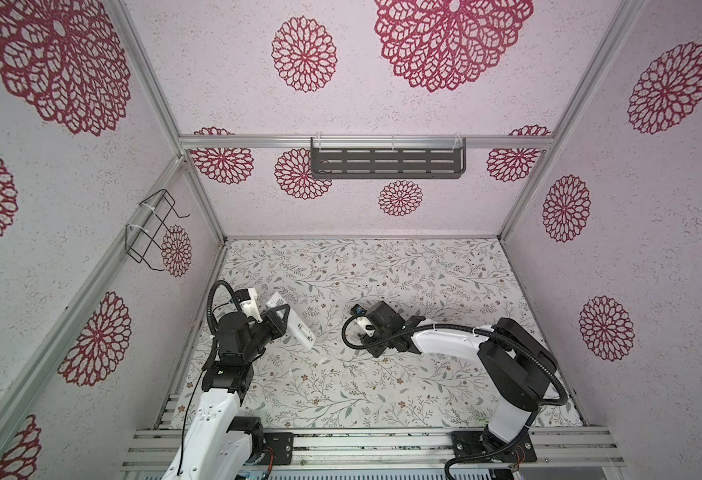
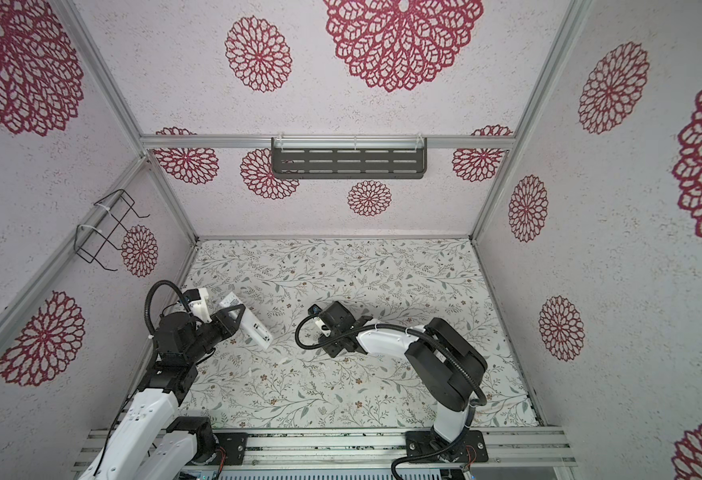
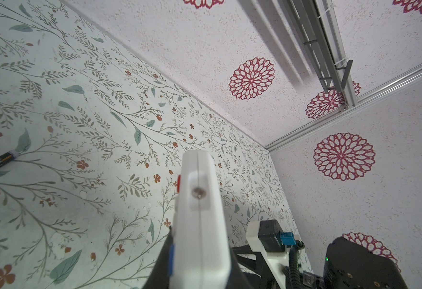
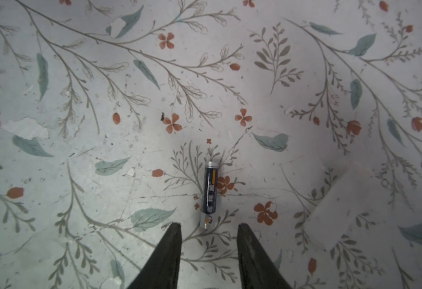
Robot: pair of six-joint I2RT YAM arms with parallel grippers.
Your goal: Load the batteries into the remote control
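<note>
L arm: left hand (image 1: 281,316) clamped shut on remote control (image 1: 301,329); remote held up off the surface (image 1: 382,395), tilted, one end sticking out past the fingers toward mid-surface; seen edge-on in L wrist view, seam & a small screw visible, red button on one side.

R arm: right hand (image 4: 208,226) pointed down at the surface; jaws partly open, nothing between the pads, nothing gripped.

Battery (image 4: 210,190): one seen, dark w/ silver cap at far end, brassy nub at near end; lay flat on the surface, lengthwise in line w/ the gap, near end just at the fingertips, touching neither; also at edge of L wrist view.

Blurred white flat piece (image 4: 340,212) lay near battery, apart from it; cannot tell what it was.
</note>
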